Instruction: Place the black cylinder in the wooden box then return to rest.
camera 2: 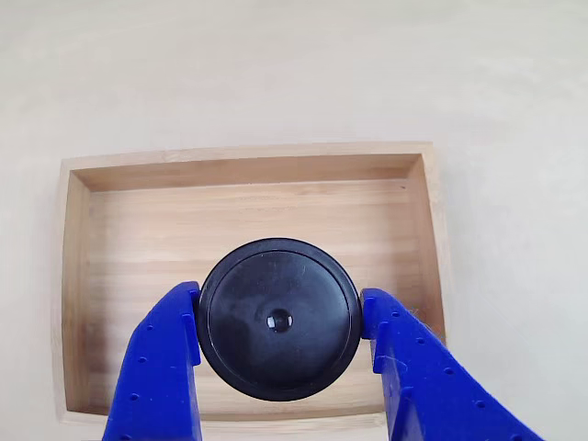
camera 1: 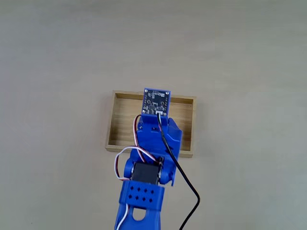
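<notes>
Above a pale worktop (camera 1: 57,57), seen from the fixed view, a blue robot arm (camera 1: 153,143) reaches from the near edge out over a shallow wooden box (camera 1: 122,124), its wrist and a small circuit board (camera 1: 156,101) covering the middle and far wall of the box. From this angle the gripper and its load are hidden beneath the arm, and a black cable (camera 1: 184,187) trails off to the near right.

Looking straight down past the gripper (camera 2: 279,326) in the other view, the two blue fingers (camera 2: 156,367) are closed on the black cylinder (camera 2: 279,319), one pressed against its left side and one against its right. The cylinder sits over the near half of the box floor (camera 2: 257,216), inside the walls; whether it already rests on the wood or hangs just above cannot be told.

By this evidence the carry is done. Lowering if needed, letting go and going back to rest remain.
</notes>
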`<state>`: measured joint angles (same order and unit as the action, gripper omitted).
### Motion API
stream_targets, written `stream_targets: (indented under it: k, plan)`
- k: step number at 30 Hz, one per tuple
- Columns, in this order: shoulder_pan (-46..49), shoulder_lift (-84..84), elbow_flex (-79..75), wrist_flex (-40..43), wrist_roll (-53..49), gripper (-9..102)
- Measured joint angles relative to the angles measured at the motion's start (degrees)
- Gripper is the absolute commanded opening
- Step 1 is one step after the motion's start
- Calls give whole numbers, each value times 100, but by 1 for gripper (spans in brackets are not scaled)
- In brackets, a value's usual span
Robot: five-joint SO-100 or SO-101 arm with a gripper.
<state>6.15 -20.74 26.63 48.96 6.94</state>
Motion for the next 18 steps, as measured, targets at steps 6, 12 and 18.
stream_targets:
  k: [6, 12, 18]
  plan:
    - [-79, 580, 18, -404, 0, 17]
    - [-70, 1055, 26, -765, 0, 16]
    - [-141, 1318, 26, -896, 0, 16]
